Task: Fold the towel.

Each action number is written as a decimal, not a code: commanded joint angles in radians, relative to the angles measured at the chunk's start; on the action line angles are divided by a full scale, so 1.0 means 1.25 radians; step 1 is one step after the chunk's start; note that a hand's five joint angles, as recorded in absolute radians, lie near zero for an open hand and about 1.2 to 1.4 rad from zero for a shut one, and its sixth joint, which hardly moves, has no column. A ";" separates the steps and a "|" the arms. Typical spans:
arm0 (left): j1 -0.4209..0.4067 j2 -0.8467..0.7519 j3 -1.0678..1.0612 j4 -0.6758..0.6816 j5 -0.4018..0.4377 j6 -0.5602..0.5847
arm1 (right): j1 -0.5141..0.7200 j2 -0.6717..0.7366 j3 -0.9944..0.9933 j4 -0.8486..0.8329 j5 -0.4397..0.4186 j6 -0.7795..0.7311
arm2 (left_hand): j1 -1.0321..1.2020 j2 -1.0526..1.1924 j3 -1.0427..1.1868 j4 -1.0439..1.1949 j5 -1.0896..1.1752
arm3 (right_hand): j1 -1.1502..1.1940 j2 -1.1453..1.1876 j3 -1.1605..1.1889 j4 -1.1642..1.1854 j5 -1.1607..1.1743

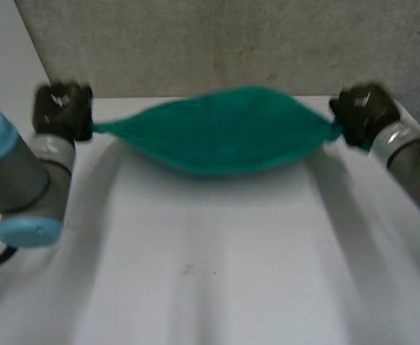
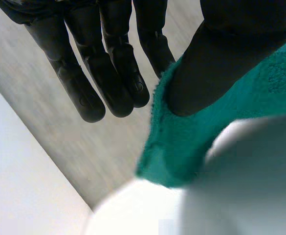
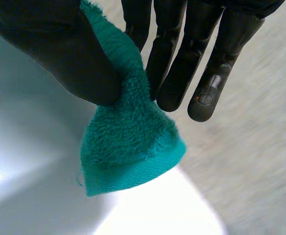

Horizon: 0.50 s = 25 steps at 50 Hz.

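A green towel (image 1: 224, 133) hangs stretched in the air between my two hands, above the far part of the white table (image 1: 210, 259), sagging in the middle. My left hand (image 1: 62, 108) holds the towel's left end; in the left wrist view its thumb (image 2: 216, 63) pinches the green towel corner (image 2: 182, 147) against a finger. My right hand (image 1: 364, 111) holds the right end; in the right wrist view its thumb (image 3: 59, 54) presses the fluffy towel corner (image 3: 128, 142) against the fingers (image 3: 177, 63).
A grey wall panel (image 1: 217, 43) stands just behind the table's far edge, close behind the towel and both hands. My two forearms reach in along the table's left and right sides.
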 commanded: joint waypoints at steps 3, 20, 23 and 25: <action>-0.001 -0.075 -0.057 0.007 0.020 0.007 | -0.007 0.143 0.032 0.048 0.018 0.059 | 0.193 0.157 0.160 0.159 0.212 | 0.289 0.128 0.123 0.118 0.132; 0.003 -0.017 -0.090 0.004 0.020 0.006 | -0.086 0.137 0.067 0.087 0.025 0.331 | 0.193 0.157 0.160 0.159 0.212 | -0.064 -0.225 -0.231 -0.236 -0.221; 0.006 -0.015 -0.096 0.001 0.020 0.006 | -0.098 0.139 0.068 0.091 0.012 0.331 | 0.193 0.157 0.160 0.159 0.212 | 0.332 0.171 0.166 0.161 0.175; 0.013 -0.015 -0.103 0.000 0.020 0.007 | -0.100 0.140 0.067 0.089 0.012 0.325 | 0.193 0.157 0.160 0.159 0.212 | 0.335 0.174 0.169 0.164 0.178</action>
